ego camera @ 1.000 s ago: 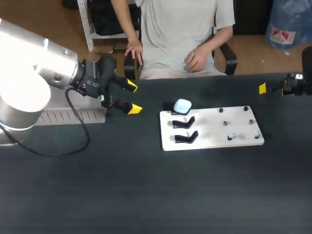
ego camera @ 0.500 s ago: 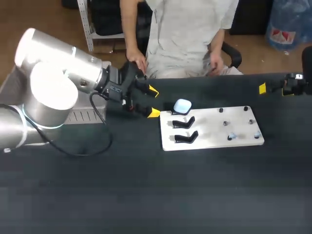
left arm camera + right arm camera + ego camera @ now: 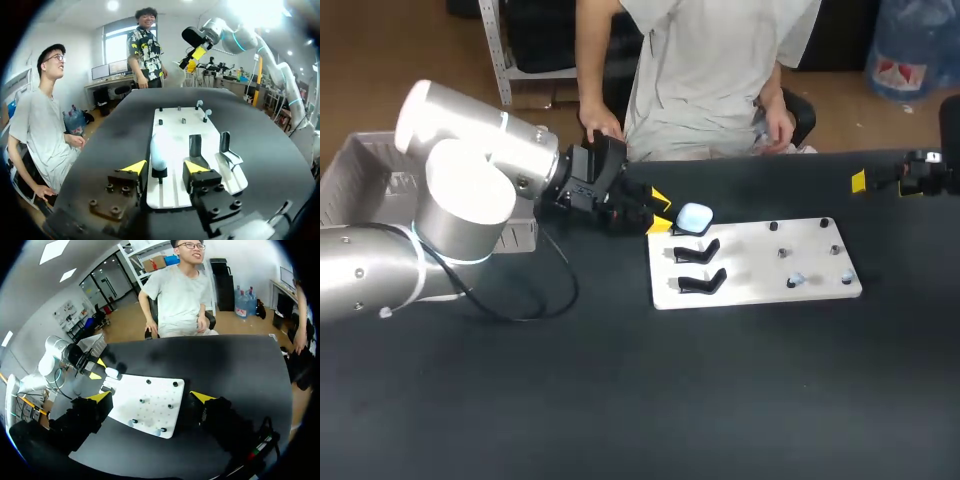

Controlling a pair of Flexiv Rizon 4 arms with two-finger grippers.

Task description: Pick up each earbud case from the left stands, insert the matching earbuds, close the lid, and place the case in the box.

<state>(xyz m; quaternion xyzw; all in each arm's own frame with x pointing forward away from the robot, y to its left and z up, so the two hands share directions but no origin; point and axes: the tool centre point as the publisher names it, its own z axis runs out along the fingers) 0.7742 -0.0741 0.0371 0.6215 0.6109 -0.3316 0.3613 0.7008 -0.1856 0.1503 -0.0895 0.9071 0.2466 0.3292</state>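
The rounded pale blue-white earbud case [image 3: 695, 217] sits on the far black stand at the left end of the flat white board [image 3: 760, 268]. The left gripper [image 3: 661, 211] hangs just left of that stand with its jaws apart. In the left wrist view the case stands between the yellow fingertips [image 3: 134, 166], a little ahead of them, and neither one seems to touch it. Two more angled black stands [image 3: 700, 267] stand nearer on the board, both bare. Small pale earbuds [image 3: 794, 282] sit near the board's near right edge. The right gripper [image 3: 150, 396] is at the table's far right, well apart from the board, jaws wide apart. The grey plastic box [image 3: 360, 165] lies at the far left.
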